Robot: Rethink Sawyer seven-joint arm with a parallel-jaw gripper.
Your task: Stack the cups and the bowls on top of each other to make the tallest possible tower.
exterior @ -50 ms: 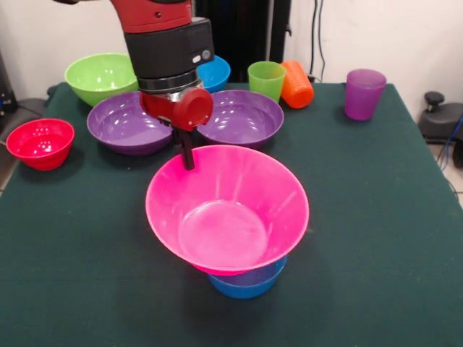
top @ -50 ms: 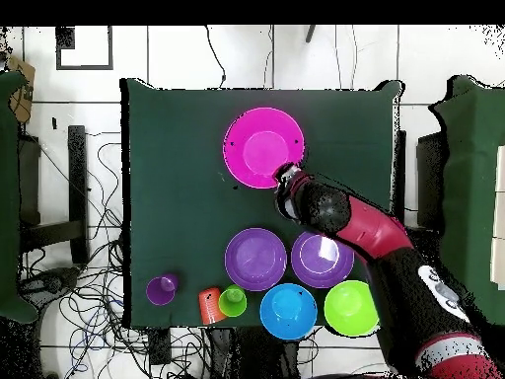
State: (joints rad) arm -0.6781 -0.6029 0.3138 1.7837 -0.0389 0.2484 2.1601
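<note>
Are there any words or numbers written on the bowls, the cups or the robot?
No words or numbers can be read anywhere.
The pink bowl, the purple bowls and the cups look plain, with no labels.
The gripper housing has a tiny pale mark on its black part, too small to read.

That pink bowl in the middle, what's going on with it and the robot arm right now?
The gripper is at the far rim of the pink bowl, which is held in the air above a blue bowl. It grips the rim. Two purple bowls, a lime green bowl, another blue bowl, a red bowl and the green, orange and purple cups wait unstacked on the table.
</note>
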